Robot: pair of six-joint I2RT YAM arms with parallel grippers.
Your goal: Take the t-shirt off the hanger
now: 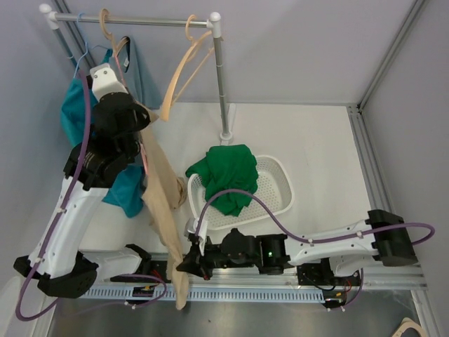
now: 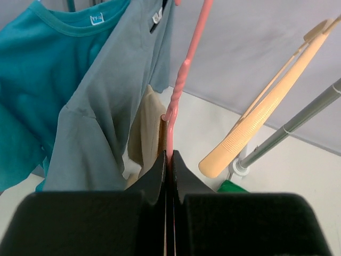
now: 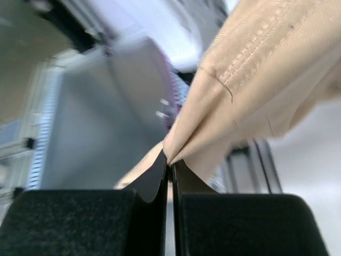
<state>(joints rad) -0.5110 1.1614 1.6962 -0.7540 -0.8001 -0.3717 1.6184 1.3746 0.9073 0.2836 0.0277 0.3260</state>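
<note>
The left gripper (image 2: 168, 160) clamps the pink hanger (image 2: 181, 80) as the right gripper (image 3: 169, 162) pinches the hem of the beige t-shirt (image 3: 256, 90), not yet pulled free.

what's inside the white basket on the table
A crumpled green shirt fills the left part of the white basket, spilling over its rim. The right part is bare mesh. Anything beneath the shirt is covered.

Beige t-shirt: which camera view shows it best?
Top view: the beige t-shirt hangs full length from the left arm down to the right gripper. The right wrist shows only its hem pinched in the jaws; the left wrist, a sliver beside the pink hanger.
</note>
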